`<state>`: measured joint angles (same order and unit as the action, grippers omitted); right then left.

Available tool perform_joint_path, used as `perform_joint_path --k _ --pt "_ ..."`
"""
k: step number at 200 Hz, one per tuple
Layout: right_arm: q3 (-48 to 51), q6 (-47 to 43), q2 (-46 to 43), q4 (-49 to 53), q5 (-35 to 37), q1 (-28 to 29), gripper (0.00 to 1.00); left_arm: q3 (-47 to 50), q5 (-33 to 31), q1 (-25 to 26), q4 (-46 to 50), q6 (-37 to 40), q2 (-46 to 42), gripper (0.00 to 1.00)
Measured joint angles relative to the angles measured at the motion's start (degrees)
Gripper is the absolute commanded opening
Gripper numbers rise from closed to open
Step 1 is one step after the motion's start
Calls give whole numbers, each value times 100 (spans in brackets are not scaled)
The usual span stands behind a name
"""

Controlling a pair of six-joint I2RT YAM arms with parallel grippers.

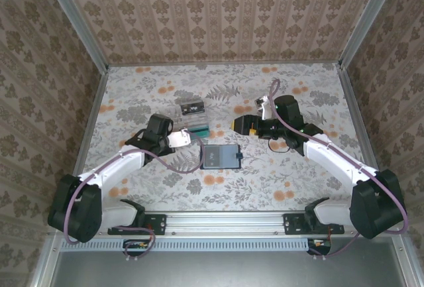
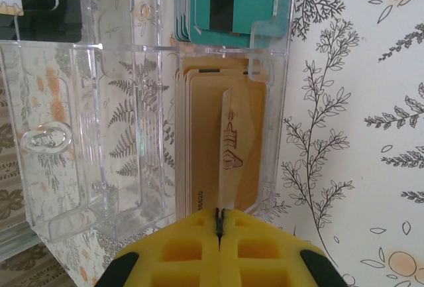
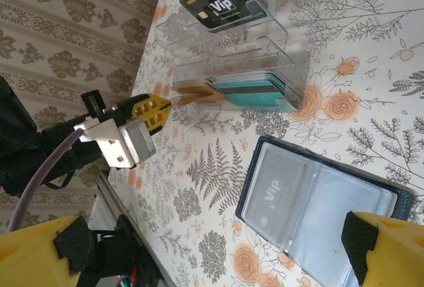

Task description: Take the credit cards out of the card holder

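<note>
The card holder (image 1: 220, 156) lies open on the table in the top view, dark navy outside with clear sleeves inside (image 3: 318, 211). A grey "Vip" credit card (image 3: 275, 194) sits in its left sleeve. My left gripper (image 2: 219, 215) is shut on an orange-tan credit card (image 2: 228, 141), held on edge over a stack of tan cards (image 2: 199, 141) in the clear tray (image 2: 86, 134). From the right wrist I see that gripper (image 3: 156, 109) at the tray's near end. My right gripper (image 3: 212, 234) hangs open behind and to the right of the card holder, holding nothing.
The clear plastic tray (image 1: 189, 116) stands behind the card holder. It holds teal cards (image 3: 258, 91) and a black VIP card (image 3: 218, 2) in other compartments. Patterned walls close off the table on three sides. Bare floral tabletop lies in front of the holder.
</note>
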<state>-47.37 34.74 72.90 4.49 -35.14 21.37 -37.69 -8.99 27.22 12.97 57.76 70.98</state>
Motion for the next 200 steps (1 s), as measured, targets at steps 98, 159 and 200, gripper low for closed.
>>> perform_joint_path --k 98,159,200 --pt "31 15 2 0 0 0 100 2 177 -2 -323 -4 275 0" --pt "31 15 2 0 0 0 100 2 195 -2 -459 -4 433 0" --pt "31 20 2 -2 0 0 100 4 236 -142 -496 -4 446 6"
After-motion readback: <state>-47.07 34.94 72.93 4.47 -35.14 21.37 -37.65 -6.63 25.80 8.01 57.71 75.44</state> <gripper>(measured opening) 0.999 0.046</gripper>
